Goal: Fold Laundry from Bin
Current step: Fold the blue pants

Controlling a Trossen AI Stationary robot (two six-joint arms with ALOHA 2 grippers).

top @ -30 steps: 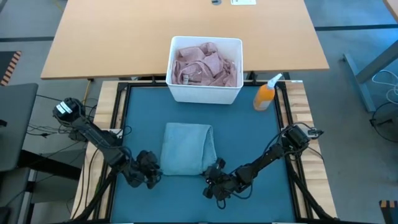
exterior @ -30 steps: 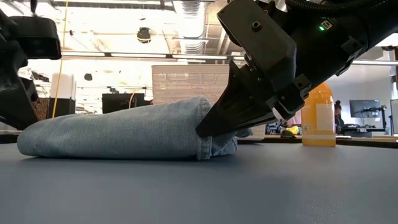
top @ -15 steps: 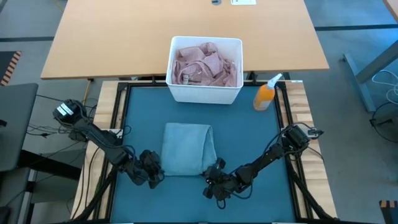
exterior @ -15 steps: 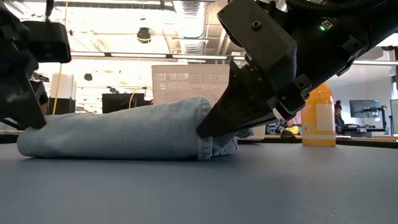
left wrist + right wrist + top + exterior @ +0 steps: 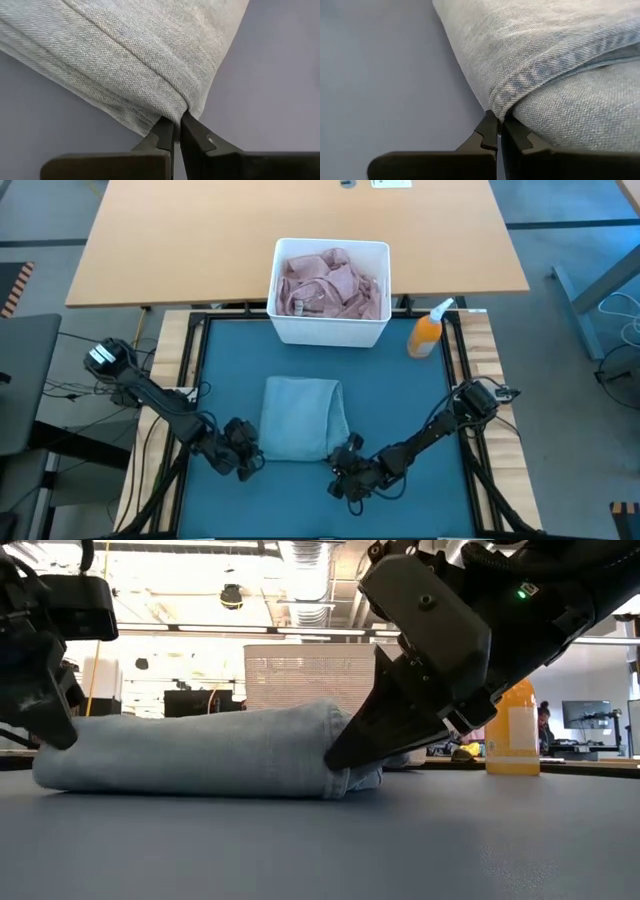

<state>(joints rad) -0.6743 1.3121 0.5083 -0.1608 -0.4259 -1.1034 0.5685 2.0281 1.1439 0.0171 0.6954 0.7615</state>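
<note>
Light blue jeans (image 5: 303, 418), folded into a thick pad, lie flat on the teal mat (image 5: 400, 400). My left gripper (image 5: 252, 461) is shut on their near left corner. My right gripper (image 5: 343, 459) is shut on their near right corner, where a stitched hem shows. In the low view the jeans (image 5: 200, 752) stretch between the left gripper (image 5: 55, 730) and the right gripper (image 5: 338, 757). The white bin (image 5: 282, 328) stands at the mat's far edge with pink laundry (image 5: 330, 284) heaped inside. My left gripper pinches the folded edge of the jeans at the near left corner (image 5: 170, 107) between its two fingers. The fingers slant down from the near left. The jeans rest on the mat, several layers thick there. My right gripper pinches the stitched hem at the near right corner (image 5: 502, 102) between its two fingers. It comes slanting down from the near right. That corner sits low on the mat.
An orange spray bottle (image 5: 428, 330) stands at the mat's far right corner, beside the bin. A wooden tabletop (image 5: 180, 240) lies beyond the bin. Bare mat runs along the near edge and both sides of the jeans.
My left gripper has closed on the near left corner of the jeans. My right gripper has kept its hold on the near right corner.
</note>
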